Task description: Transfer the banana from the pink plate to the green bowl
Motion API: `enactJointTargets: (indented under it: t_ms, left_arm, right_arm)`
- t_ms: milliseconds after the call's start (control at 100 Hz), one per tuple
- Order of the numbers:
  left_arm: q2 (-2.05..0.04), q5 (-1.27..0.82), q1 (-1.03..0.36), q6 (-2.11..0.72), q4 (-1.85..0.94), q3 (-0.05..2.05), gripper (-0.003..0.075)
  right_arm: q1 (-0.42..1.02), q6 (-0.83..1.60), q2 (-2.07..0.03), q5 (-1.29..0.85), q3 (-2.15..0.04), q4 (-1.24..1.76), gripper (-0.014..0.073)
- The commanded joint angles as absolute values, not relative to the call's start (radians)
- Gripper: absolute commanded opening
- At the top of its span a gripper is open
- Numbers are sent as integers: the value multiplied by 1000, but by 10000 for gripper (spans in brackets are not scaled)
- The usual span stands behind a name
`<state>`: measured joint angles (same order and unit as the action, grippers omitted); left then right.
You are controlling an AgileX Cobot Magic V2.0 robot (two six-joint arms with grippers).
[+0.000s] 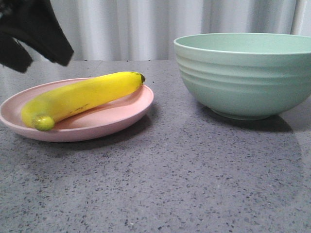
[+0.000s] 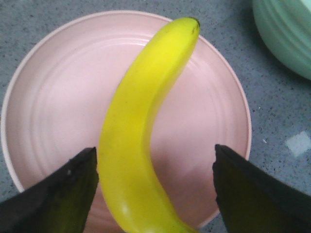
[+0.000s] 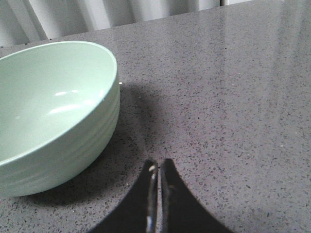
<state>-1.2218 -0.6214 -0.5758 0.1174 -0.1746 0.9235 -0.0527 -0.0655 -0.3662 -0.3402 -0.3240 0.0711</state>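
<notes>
The yellow banana lies on the pink plate at the left of the table, its greenish stub toward the front. It also shows in the left wrist view on the plate. My left gripper is open above the plate, its fingers on either side of the banana's lower half, not touching it. In the front view it is a dark shape at the upper left. The green bowl stands empty at the right and shows in the right wrist view. My right gripper is shut and empty beside the bowl.
The grey speckled table runs to a white curtain at the back. A corner of the bowl shows in the left wrist view. A small white patch lies on the table beside the plate.
</notes>
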Motion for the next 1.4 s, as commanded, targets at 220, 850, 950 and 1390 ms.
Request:
enactJointTargets:
  t_ms: [220, 850, 950, 1390]
  left_arm:
    - [-1308, -615, -584, 98, -235, 962, 460]
    - [-1361, -635, -584, 98, -234, 962, 5]
    - [-1361, -638, -584, 98, -234, 966, -19]
    - [-1340, -724, -584, 98, -142, 1161, -19]
  right_arm:
    - [-57, -59, -377, -239, -361, 63, -72]
    - [-55, -59, -377, -267, -363, 63, -72]
    - [-26, -59, -377, -286, -375, 43, -71]
    - [103, 23, -457, -511, -606, -19, -61]
